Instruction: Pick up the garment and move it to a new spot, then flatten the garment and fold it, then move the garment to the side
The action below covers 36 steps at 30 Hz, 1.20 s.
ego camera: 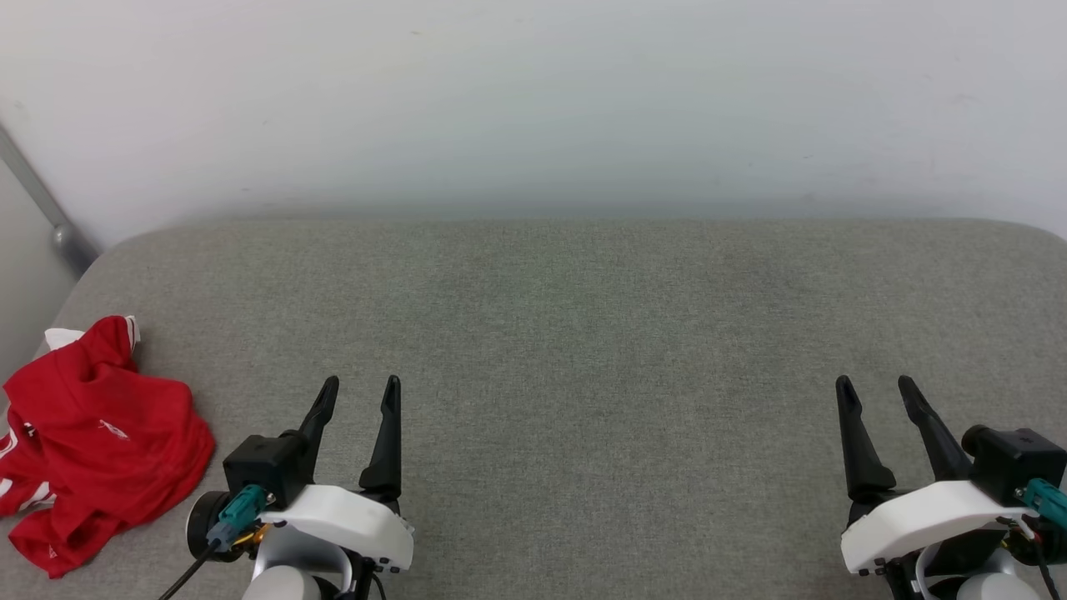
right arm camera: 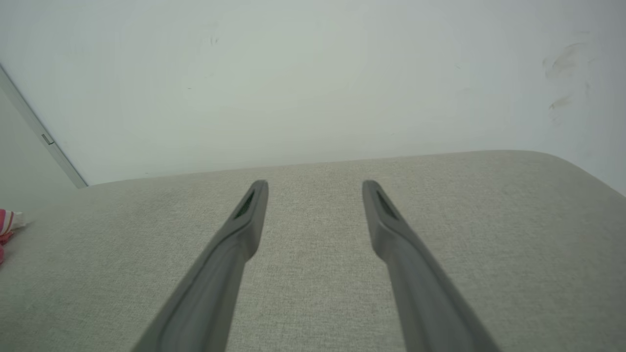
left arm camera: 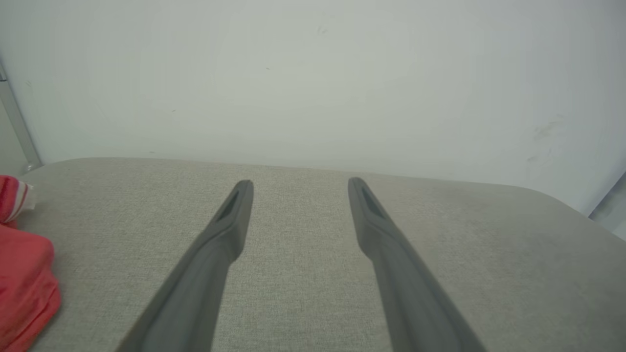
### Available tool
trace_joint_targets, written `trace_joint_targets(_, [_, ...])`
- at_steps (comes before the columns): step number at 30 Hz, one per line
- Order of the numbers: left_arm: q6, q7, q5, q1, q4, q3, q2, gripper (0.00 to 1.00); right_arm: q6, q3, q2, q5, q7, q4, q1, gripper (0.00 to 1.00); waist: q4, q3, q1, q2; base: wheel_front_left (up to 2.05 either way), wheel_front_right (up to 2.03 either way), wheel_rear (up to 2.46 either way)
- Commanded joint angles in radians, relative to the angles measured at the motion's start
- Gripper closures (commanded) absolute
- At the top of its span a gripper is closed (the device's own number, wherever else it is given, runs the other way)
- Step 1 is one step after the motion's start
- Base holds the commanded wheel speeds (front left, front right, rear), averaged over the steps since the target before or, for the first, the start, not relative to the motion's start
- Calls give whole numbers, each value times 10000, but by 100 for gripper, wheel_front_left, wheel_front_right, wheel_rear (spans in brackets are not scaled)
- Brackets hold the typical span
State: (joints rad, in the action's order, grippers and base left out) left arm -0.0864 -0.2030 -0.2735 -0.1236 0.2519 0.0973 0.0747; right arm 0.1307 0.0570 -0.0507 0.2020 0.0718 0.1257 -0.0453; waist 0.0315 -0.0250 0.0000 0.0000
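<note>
A grey fabric-covered surface [ego camera: 583,333] with rounded far corners spans the scene. Behind it rises a plain pale wall [ego camera: 533,100]; a grey metal bar [ego camera: 42,208] slants at far left.

The garment [ego camera: 92,442] lies in a heap on the padded surface [ego camera: 583,317], at its near left corner and close to the left edge. The left gripper [ego camera: 362,383] is near the garment, on its right side, and does not touch it. The right gripper [ego camera: 876,383] is well apart from both, over the near right part of the surface. Behind the surface stands the wall [ego camera: 533,100]. A slanted bar [ego camera: 42,208] leans at the far left corner, behind the garment.
</note>
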Motion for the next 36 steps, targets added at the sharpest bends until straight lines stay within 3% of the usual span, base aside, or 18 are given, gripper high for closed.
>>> trace_joint_targets(1, [46, -85, 229, -159, 12, 47, 29, 0, 0, 27, 5, -175, 96, -44, -134, 0, 4, 1, 0, 0, 0, 0, 0])
trace_joint_targets(25, [-82, -556, 1428, -337, 454, 123, -145, 0, -1, -77, 7, -1495, 522, 256, -177, 0, 82, 45, 0, 0, 0, 0, 0])
trace_joint_targets(36, [-168, -626, 1451, -397, 755, 94, -201, 0, -1, -69, 8, -1462, 701, 514, -218, 0, 115, 33, 0, 0, 0, 0, 0])
